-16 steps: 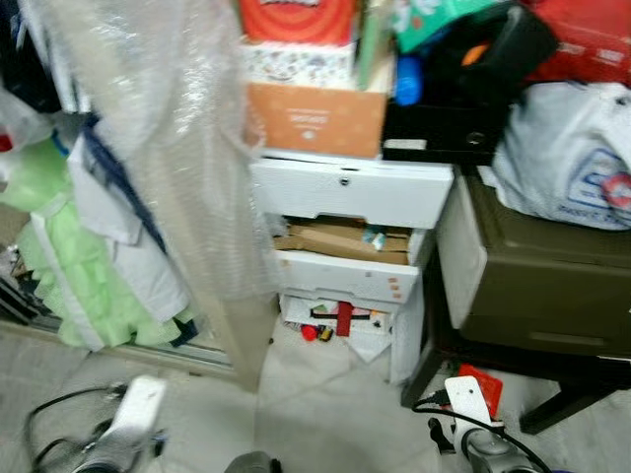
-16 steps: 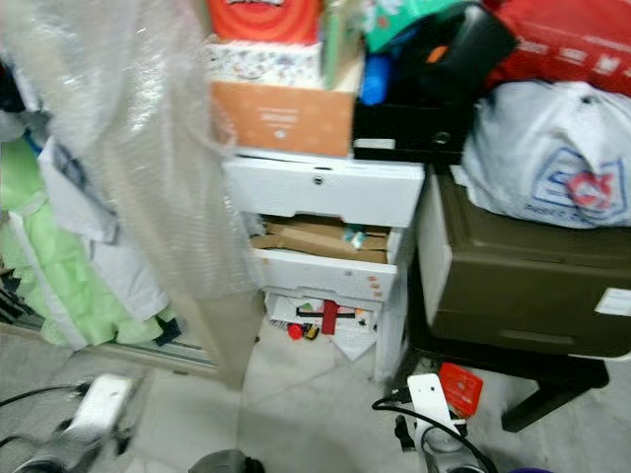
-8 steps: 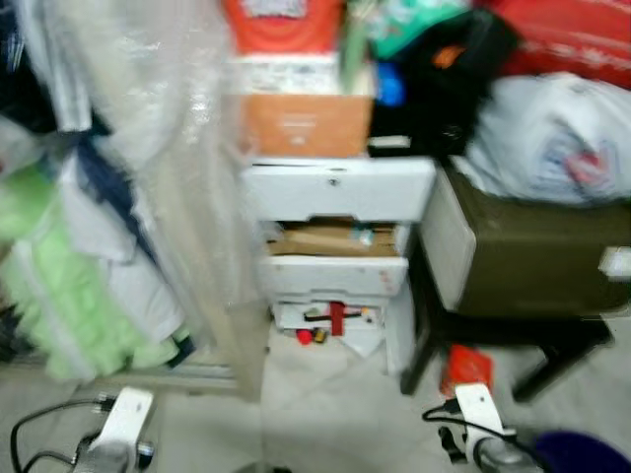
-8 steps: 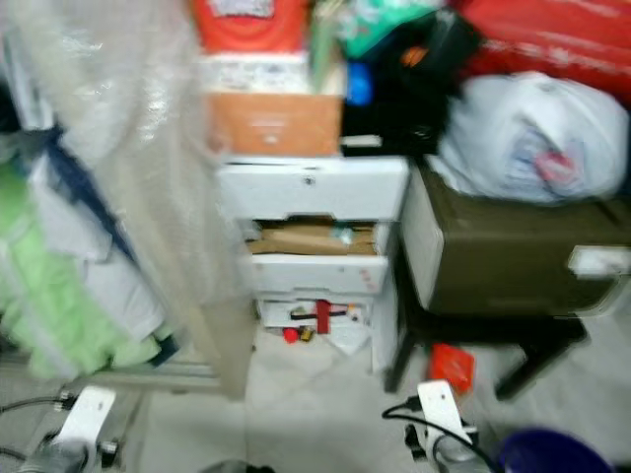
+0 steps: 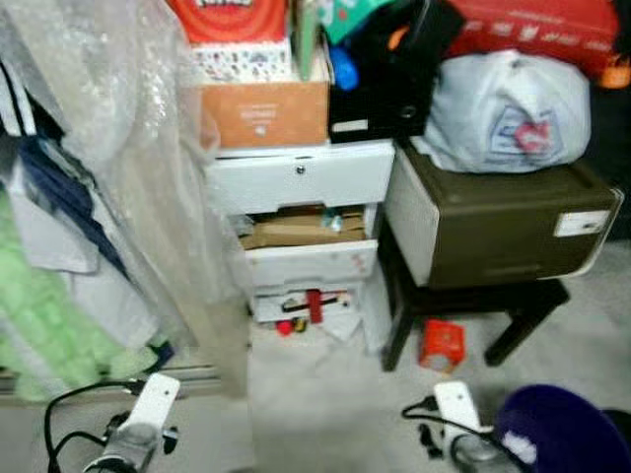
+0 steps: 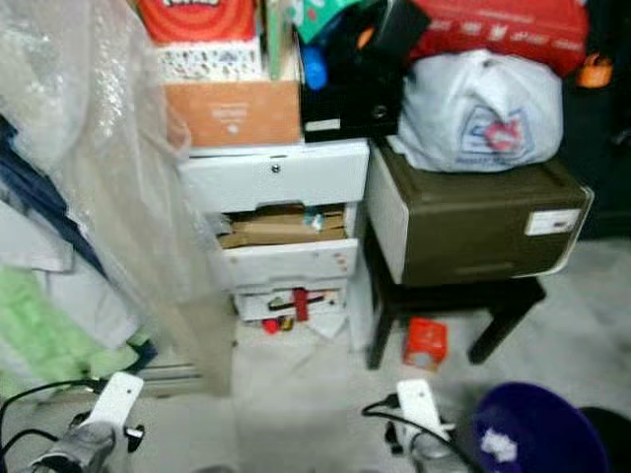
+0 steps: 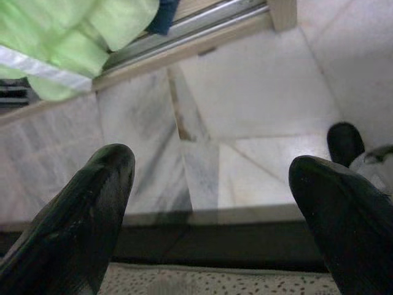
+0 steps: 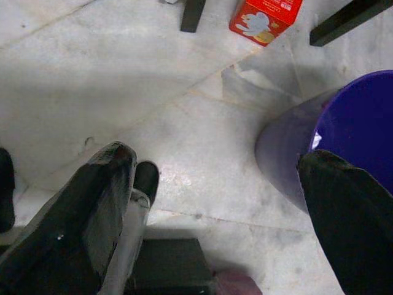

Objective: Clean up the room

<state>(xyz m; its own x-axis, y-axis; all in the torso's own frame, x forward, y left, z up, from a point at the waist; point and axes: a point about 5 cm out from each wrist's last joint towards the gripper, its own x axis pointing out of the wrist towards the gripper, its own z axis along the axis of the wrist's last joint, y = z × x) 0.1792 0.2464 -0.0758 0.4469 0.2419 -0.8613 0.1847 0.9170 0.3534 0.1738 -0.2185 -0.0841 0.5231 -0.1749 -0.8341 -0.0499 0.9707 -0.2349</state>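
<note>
Marble floor [image 5: 315, 394] fronts a cluttered storage corner: a white drawer unit [image 5: 301, 236] stands in the middle, its middle drawer ajar with cardboard jutting out, presumably overfilled. Boxes are stacked on top of it, and bubble wrap [image 5: 128, 118] hangs to its left over green cloth [image 5: 49, 335]. To the right, a dark cabinet [image 5: 493, 222] sits on a low black stool [image 5: 473, 305] and carries a white bag [image 5: 508, 108].

The likely item to tidy, a small red carton [image 5: 442, 344], lies on the floor under the stool between its legs, just beyond a purple bin [image 6: 537, 434] at the near right. In the right wrist view the carton [image 8: 265, 17] lies flat, its long axis slanting, printed face up.

Both arms are held low and moving. The left pincer [image 7: 209, 215] is spread wide and empty over bare floor; the right pincer [image 8: 215, 203] is likewise wide and empty, hanging above the floor beside the bin's rim, well short of the carton.
</note>
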